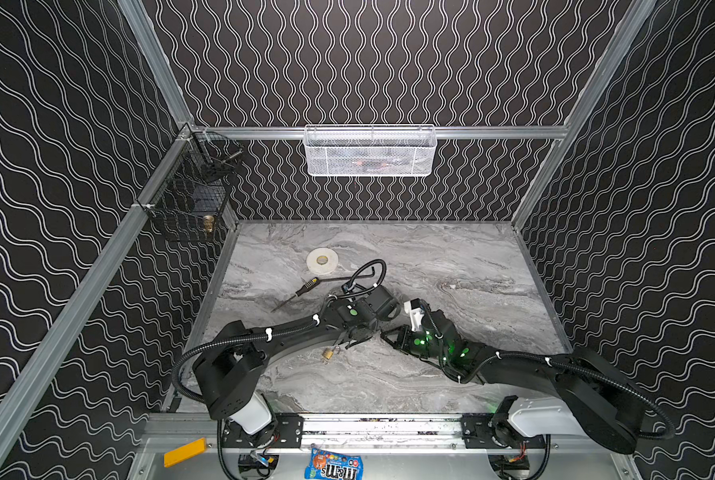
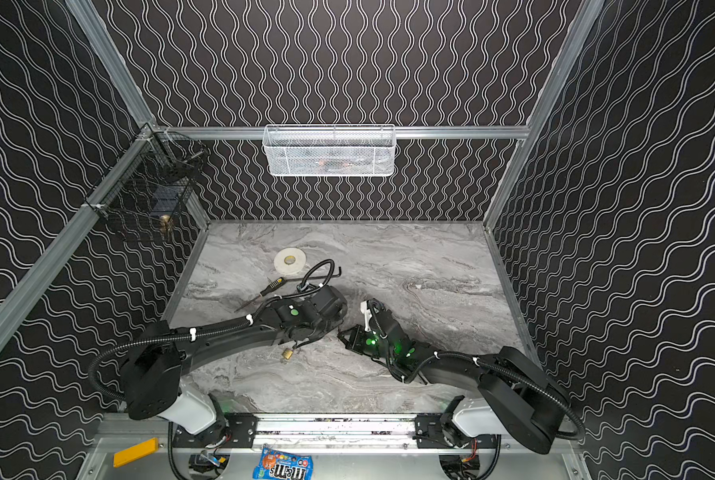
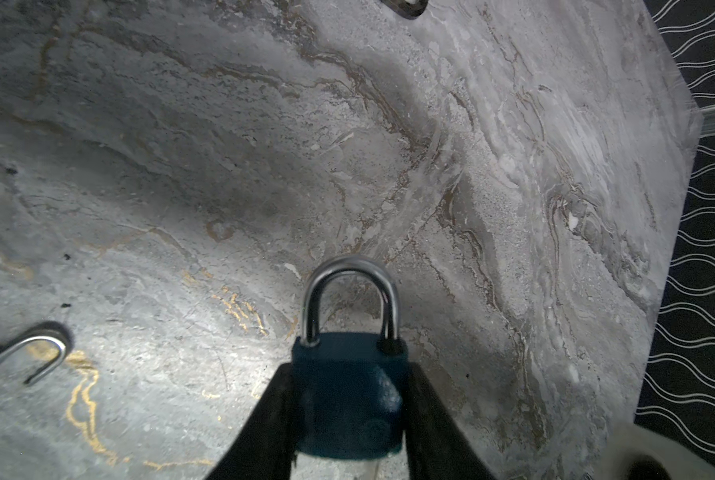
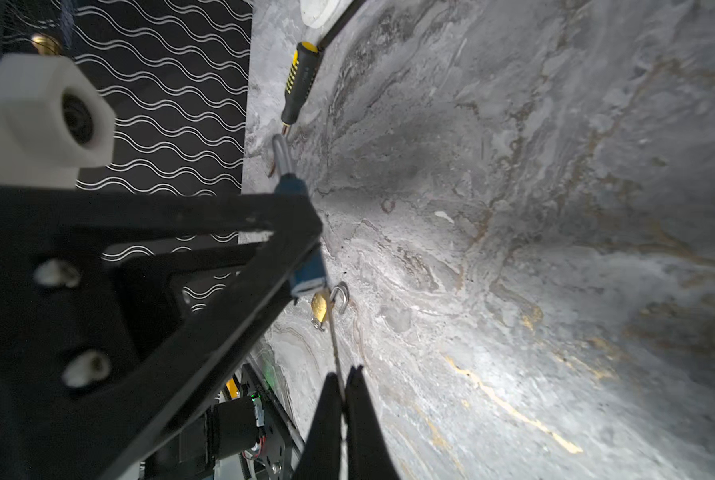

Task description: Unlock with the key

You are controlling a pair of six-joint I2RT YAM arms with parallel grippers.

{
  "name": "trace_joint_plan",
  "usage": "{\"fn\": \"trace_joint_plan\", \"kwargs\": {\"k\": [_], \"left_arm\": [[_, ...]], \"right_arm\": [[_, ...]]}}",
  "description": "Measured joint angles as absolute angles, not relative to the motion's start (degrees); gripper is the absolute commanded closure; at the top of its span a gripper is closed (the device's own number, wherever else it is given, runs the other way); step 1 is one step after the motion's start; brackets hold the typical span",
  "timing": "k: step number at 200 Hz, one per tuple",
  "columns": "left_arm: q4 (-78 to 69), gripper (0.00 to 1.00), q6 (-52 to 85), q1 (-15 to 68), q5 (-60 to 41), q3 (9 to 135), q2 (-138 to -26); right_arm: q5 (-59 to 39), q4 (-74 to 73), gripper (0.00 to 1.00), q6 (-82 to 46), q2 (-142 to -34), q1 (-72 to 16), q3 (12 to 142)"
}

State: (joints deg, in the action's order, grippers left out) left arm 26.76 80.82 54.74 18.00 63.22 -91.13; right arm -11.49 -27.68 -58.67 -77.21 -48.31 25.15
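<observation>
- Padlock (image 3: 347,399) — blue painted body, slightly pebbled, with a bright steel shackle (image 3: 349,291) seated at both legs, so locked by the look of it. It is held above the table (image 3: 513,208), clamped by its two narrow sides in the left claw (image 3: 349,370).
- Key (image 4: 334,353): a thin metal blade, seen edge-on in the right wrist view, pinched between the closed fingers of the right claw (image 4: 343,372).
- Relation that matters: the padlock's base faces the right claw. The key's long axis runs from that claw toward the base, roughly in line with the body's own length. The tip sits just beside the base. Whether it has entered the keyway I cannot tell, and the keyway itself is hidden.
- Next move, as I judge it, belongs to the right arm — a straight push along the blade, then a twist, with the left claw bracing.
- Brass lock (image 4: 319,305), small, with its shackle sprung open, lies on the table close by both claws. The key is held well above it.
- Table: grey, veined, marble-look, smooth.
- Farther off: a screwdriver (image 4: 299,83) with a black-and-yellow handle, a hex key (image 1: 335,279) and a white tape roll (image 1: 321,261).
</observation>
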Motion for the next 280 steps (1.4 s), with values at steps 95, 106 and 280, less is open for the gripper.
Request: {"fn": "trace_joint_plan", "kwargs": {"k": [95, 106, 280], "left_arm": [[27.0, 0.94, 80.8, 54.5, 18.0, 63.9, -91.3], [27.0, 0.94, 80.8, 54.3, 18.0, 63.8, -91.0], [26.1, 1.00, 80.6, 54.0, 16.8, 64.1, -91.0]], "right_arm": [[-10.7, -28.6, 1.00, -58.4, -77.7, -48.8, 25.1], [-10.7, -28.6, 1.00, -58.4, -77.7, -49.1, 25.1], [-8.4, -28.2, 1.00, -57.4, -76.9, -50.0, 25.9]]}}
